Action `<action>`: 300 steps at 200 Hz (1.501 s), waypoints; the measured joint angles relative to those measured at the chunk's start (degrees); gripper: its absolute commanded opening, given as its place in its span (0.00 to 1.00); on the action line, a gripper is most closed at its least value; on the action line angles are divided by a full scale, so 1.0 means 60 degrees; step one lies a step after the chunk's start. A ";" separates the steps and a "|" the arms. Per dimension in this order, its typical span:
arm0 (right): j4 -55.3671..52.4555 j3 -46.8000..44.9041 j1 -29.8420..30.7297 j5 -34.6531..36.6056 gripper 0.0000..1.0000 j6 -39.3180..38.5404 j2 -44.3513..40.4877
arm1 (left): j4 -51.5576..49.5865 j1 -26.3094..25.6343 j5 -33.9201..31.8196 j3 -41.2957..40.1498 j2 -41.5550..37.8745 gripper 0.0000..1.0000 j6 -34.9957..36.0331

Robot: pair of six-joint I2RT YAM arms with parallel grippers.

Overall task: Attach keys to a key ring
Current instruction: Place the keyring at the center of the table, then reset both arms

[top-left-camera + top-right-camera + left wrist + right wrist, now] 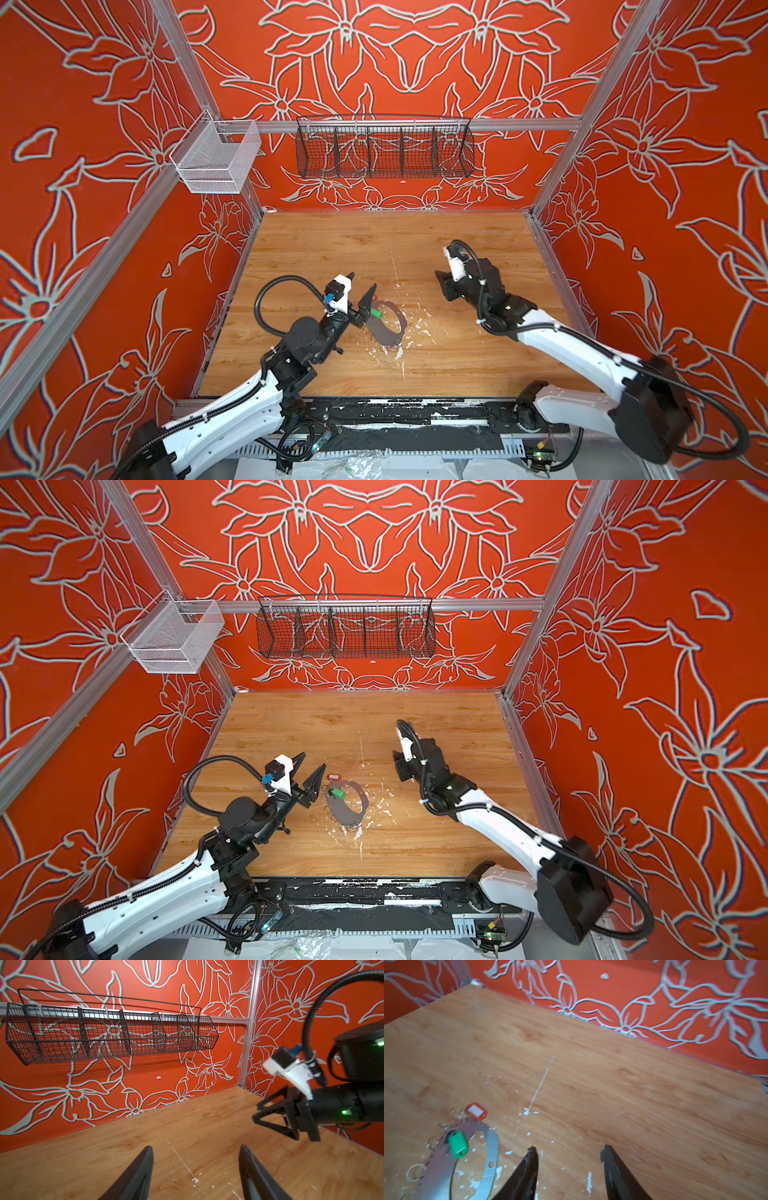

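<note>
Two empty, spread tools: left gripper (pixel 195 1147), right gripper (pixel 569 1147). Green-tagged key (pixel 457 1147) lies on flat grey oval key ring (pixel 493 1147); orange-red-tagged key (pixel 476 1111) beside.

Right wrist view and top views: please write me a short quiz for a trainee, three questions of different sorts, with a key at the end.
1. True or false: the green oblong plastic key tag lies on the flat grey oval metal hoop.
2. Choose one. Where is the orange-red oblong plastic key tag?
A. inside the hoop's opening
B. on the wooden table, beside the hoop's rim
C. under the green tag
3. Give the missing word: the left pincer and the right pincer are both ____ and hold nothing.

Key: 1 true; 2 B; 3 open.
</note>
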 measured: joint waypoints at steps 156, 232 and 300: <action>0.2503 -0.3228 -0.3548 0.1151 0.79 -0.0233 -0.0200 | -0.4499 0.4065 -0.1468 -0.1064 0.0743 0.97 -0.0954; 0.4907 -0.3304 -0.3592 0.1548 0.80 -0.0841 0.1982 | -0.3129 0.5821 -0.1104 -0.1672 0.0645 0.97 -0.1366; 0.5894 -0.3391 -0.3967 0.1377 0.84 -0.0918 0.2455 | -0.2495 0.6411 -0.0222 0.0561 0.4918 0.97 -0.1373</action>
